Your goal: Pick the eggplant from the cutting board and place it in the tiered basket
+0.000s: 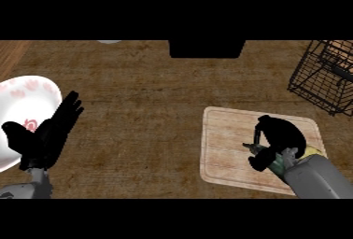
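Eggplant is hidden under the right robot hand [279,135], whose fingers curl down over it on the cutting board [228,154] on the brown counter [151,93], while the tiered basket [321,79] is cut off at the right edge and the left robot hand [48,135] rests open beside a plate [21,93].

1 head view, steeply down onto counter [138,93]

Wood everywhere, basically

Pale smooth wooden cutting board [228,154] under the right hand [279,137], rough matt brown counter [151,84], black wire basket [321,77] beyond.
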Robot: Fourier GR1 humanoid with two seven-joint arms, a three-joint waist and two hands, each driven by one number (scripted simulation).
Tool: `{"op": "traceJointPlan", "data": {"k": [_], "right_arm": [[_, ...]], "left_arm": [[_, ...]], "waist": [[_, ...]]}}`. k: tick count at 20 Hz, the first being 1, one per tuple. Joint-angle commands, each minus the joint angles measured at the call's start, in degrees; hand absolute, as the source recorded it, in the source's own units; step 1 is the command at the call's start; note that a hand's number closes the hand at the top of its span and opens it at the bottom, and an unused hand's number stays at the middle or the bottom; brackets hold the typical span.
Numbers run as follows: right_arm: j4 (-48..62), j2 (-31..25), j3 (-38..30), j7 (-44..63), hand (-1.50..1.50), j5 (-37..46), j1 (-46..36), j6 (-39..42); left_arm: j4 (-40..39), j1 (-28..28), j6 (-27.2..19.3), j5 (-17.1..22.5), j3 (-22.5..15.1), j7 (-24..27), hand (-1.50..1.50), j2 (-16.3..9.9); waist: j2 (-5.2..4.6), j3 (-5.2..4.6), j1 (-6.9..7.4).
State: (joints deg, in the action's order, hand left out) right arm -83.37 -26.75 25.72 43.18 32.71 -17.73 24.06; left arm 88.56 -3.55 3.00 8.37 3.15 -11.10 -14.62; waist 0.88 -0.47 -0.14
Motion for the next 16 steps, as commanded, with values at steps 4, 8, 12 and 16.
{"op": "traceJointPlan", "data": {"k": [4,8,12,16], "right_arm": [[6.5,-22.8,-16.6,-16.6,1.5,-1.5,8.1,-6.8],[13.6,-30.8,-24.7,-29.8,1.5,-1.6,11.8,-14.9],[19.8,-32.6,-34.7,-41.1,1.5,-4.8,11.8,-25.8],[23.4,-29.8,-45.5,-53.1,1.5,-15.9,10.3,-29.7]], "left_arm": [[0.5,2.6,-2.4,0.0,2.2,0.3,0.0,0.2],[1.0,3.4,-2.0,0.5,2.7,1.1,0.0,0.3],[2.6,4.2,-1.3,1.1,2.2,0.4,0.0,0.4],[2.1,5.4,-0.9,0.8,2.4,1.0,0.0,-0.1]], "waist": [[-0.3,1.22,-6.47],[-0.44,1.23,-6.05],[-0.13,1.33,-4.83],[0.17,1.25,-4.66]]}}
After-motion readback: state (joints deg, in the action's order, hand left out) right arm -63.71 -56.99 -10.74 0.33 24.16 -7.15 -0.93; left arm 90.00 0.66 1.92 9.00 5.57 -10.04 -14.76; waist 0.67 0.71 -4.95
